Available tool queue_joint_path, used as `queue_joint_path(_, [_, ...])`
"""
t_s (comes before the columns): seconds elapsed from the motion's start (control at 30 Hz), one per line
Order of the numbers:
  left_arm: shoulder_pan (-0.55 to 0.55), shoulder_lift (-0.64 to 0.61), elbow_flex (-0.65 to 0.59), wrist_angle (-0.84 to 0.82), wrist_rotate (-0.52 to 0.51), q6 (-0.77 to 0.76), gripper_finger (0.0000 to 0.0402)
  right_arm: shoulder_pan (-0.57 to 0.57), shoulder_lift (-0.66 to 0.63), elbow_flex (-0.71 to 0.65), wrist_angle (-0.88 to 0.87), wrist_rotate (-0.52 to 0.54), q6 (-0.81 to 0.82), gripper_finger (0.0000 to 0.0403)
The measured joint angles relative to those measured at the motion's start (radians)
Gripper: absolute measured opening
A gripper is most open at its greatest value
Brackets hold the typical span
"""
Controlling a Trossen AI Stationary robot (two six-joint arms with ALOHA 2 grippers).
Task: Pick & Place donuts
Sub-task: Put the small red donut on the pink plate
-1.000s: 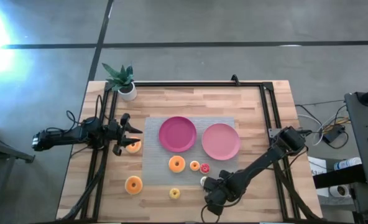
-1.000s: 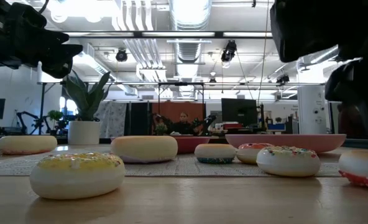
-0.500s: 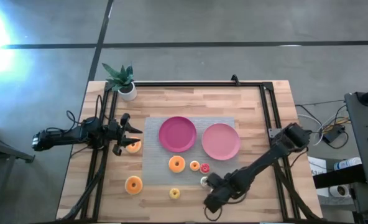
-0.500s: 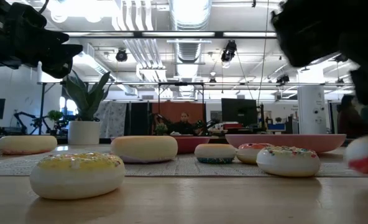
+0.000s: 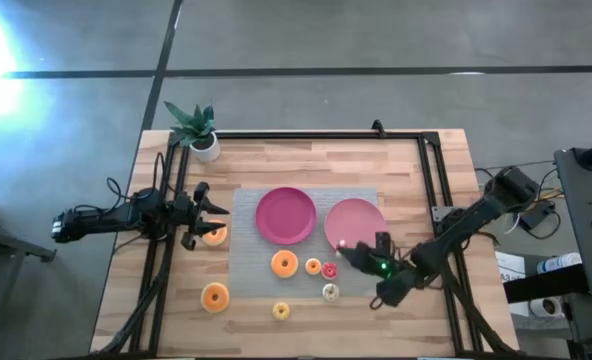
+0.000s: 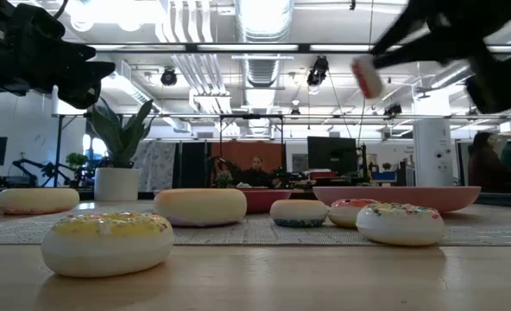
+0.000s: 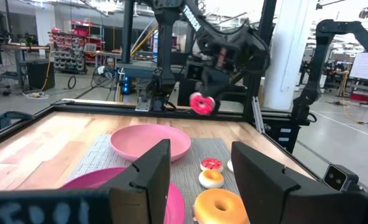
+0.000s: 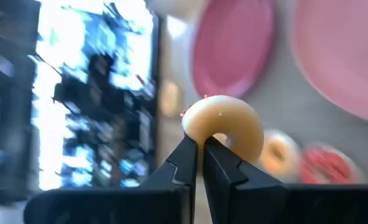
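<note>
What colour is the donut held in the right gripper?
Pink on one face, cream underneath; clearest in the left wrist view.

Plates side by side; donuts before them.

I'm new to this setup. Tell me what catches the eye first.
The right gripper is shut on a small pink donut, held in the air over the near edge of the right pink plate. The left gripper hangs open over an orange donut at the mat's left edge.
</note>
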Motion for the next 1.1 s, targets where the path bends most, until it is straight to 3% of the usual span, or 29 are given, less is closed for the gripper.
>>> queue_joint_path(0.3, [0.0,0.005,0.0,-0.002,0.0,0.002,0.0145,-0.087,-0.012,-0.063,0.187,0.019,-0.112,0.0012])
queue_joint_path(0.5, [0.0,0.006,0.0,0.016,0.0,0.002,0.0145,-0.1,-0.012,-0.102,0.409,0.016,-0.233,0.0013])
queue_joint_path(0.57, [0.0,0.01,0.0,0.113,-0.001,-0.071,0.0145,-0.1,-0.012,-0.108,0.48,0.016,-0.296,0.0013])
queue_joint_path(0.67, [-0.001,0.011,0.0,0.277,-0.007,-0.326,0.0145,-0.101,-0.016,-0.111,0.558,-0.009,-0.402,0.0013])
queue_joint_path(0.9, [-0.001,0.013,0.0,0.732,-0.293,-0.663,0.0145,-0.105,-0.023,-0.089,0.592,-0.068,-0.559,0.0013])
queue_joint_path(1.1, [0.001,0.009,0.0,0.87,-0.487,-0.722,0.0145,-0.119,-0.023,-0.088,0.671,-0.069,-0.655,0.0013])
